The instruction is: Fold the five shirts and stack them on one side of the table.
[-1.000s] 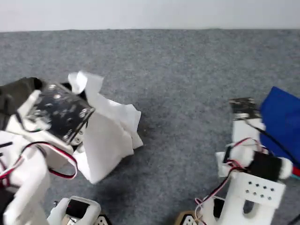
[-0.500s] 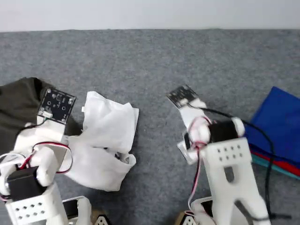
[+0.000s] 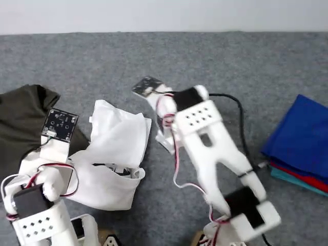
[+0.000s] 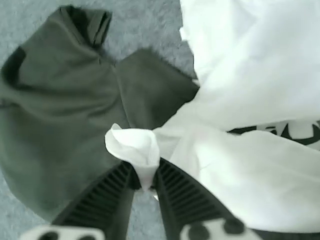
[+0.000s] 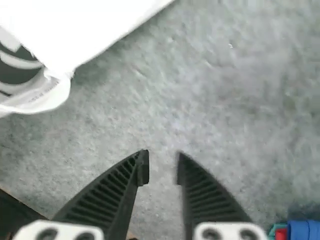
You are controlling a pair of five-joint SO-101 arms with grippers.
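The white shirt (image 3: 117, 148) lies crumpled and unfolded on the grey table (image 3: 230, 66), lower left of centre in the high view, with a strip of black print (image 3: 110, 167) across its lower folds. Its left side meets the dark shirt (image 3: 20, 120), which is bunched against the left edge of the frame, also unfolded. In the left wrist view the left gripper (image 4: 145, 176) is clamped on a pinched-up peak of the white shirt (image 4: 260, 95), just where the white cloth touches the dark shirt (image 4: 55, 115); the peak pokes out beyond the two black fingers. The left arm (image 3: 36, 205) rises from the lower left corner of the high view, its wrist over the line where the two shirts meet. At the right edge of the high view, well apart from both loose shirts, sits the stack (image 3: 302, 136) of folded shirts, blue on top with red and teal edges under it. The right arm (image 3: 210, 148) stretches from bottom centre up and to the left, its wrist just beside the white shirt's right edge. In the right wrist view the right gripper (image 5: 161, 167) hangs over grey table (image 5: 225, 90) with its fingers a little apart, near the white shirt (image 5: 65, 30) but not touching it.
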